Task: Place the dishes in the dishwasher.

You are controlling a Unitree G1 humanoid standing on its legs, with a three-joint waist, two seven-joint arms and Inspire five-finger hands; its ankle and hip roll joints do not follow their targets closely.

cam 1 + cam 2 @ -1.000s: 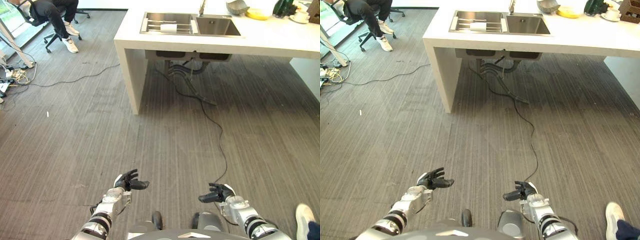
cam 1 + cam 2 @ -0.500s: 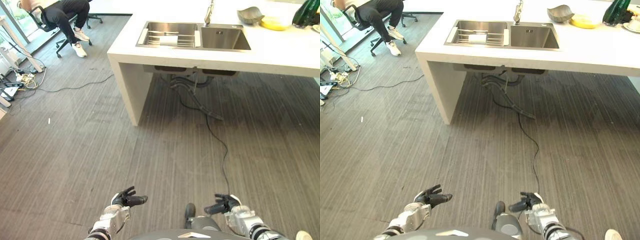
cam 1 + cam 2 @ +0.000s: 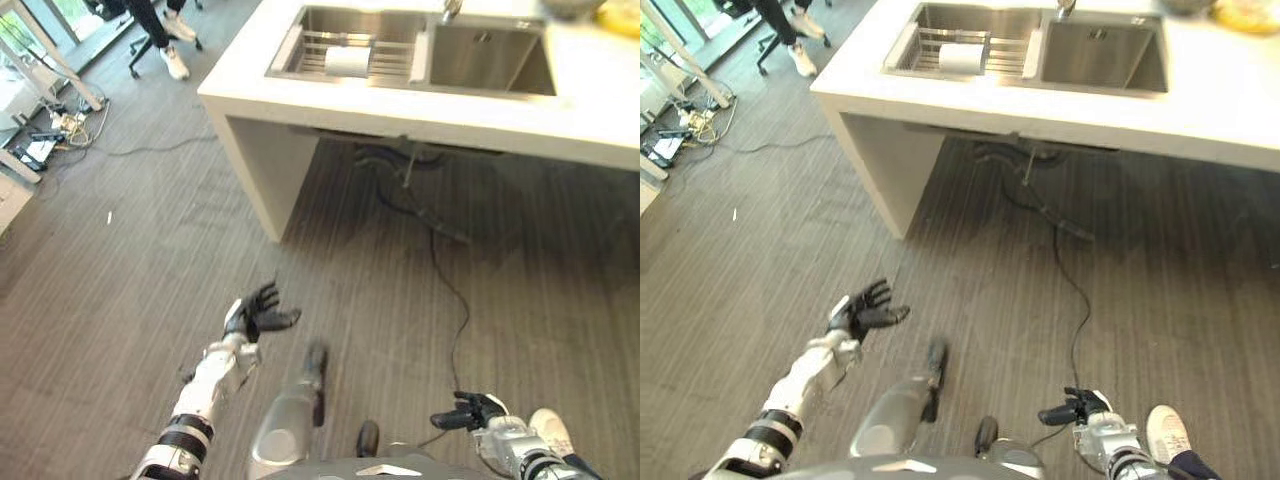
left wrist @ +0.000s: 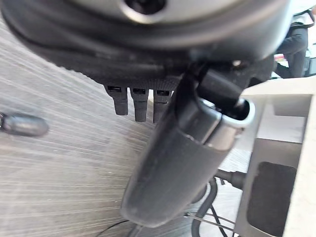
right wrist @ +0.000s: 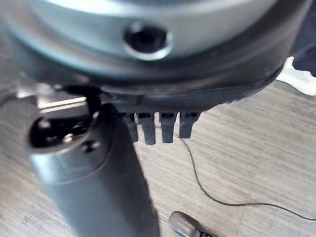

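Open floor (image 3: 140,290) ahead; counter (image 3: 420,105) leg (w/ cables beneath) blocks.

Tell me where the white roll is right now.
The white roll lies on the rack in the left basin of the sink, set in the white counter ahead, in the left eye view.

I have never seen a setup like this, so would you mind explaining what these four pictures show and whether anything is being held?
This is a humanoid robot looking down from its head camera: the two wide pictures are its two eyes. Its left hand and right hand hang over a grey floor, fingers relaxed, holding nothing. Ahead stands a white counter with a steel sink; a white roll sits on a rack in its left basin. The two close pictures come from wrist cameras, each looking along its own dark hand. A seated person's legs show at far left.
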